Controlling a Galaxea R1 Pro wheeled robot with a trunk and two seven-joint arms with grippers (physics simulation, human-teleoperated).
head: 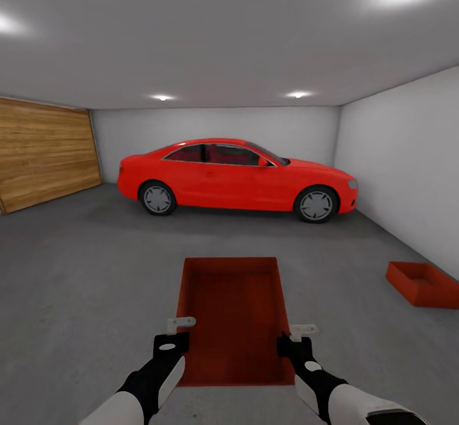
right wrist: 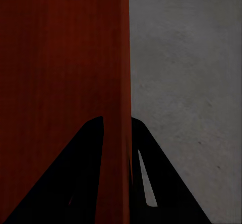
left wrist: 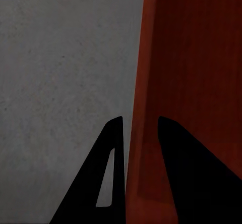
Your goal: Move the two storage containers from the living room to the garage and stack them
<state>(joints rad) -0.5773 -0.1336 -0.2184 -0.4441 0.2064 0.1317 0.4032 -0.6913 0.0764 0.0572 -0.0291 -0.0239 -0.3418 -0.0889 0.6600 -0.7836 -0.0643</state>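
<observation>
Looking from the head view, the held container (head: 233, 310) hangs over the garage floor (head: 83, 284) between left gripper (head: 180, 327) and right gripper (head: 302, 332); the second container (head: 424, 283) sits near the right wall. Both wrist views show jaws pinching the thin, stiff side walls (left wrist: 166, 82) (right wrist: 65, 72), probably light but liable to slip.

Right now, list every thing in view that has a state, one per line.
Held storage container: open-topped, empty, gripped at both side walls, carried in front of the robot.
Second storage container: open-topped, resting on the garage floor near the right wall.
Left gripper: shut on the held container's left wall.
Right gripper: shut on its right wall.
Red car: parked, doors closed.
</observation>
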